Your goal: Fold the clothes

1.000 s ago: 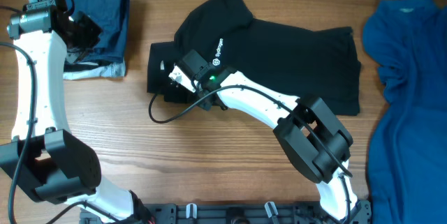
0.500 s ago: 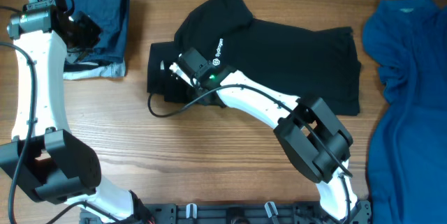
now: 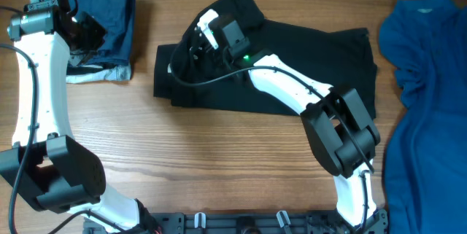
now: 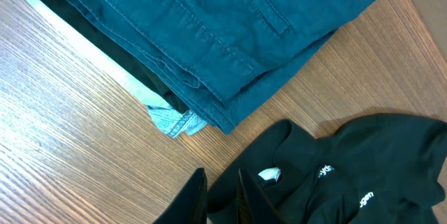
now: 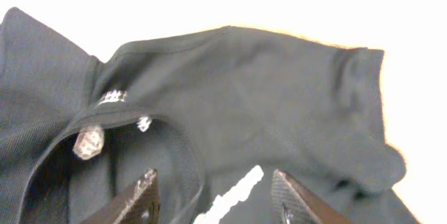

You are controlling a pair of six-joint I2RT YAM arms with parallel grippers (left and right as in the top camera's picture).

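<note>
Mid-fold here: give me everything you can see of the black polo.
The black polo lies on the wooden table, soft knit, short-sleeved, its collar end bunched in rumpled layers. White lettering shows in the left wrist view; the collar opening holds small white labels. The right pincer hangs open over the collar.

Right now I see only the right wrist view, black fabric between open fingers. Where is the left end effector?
Observer: The left end effector hovers at the folded navy stack, far left in the overhead view, off the black polo.
Operator: Anything else waiting to be folded?
Observer: Yes, a bright blue shirt lies rumpled along the right edge, apart from the polo.
</note>
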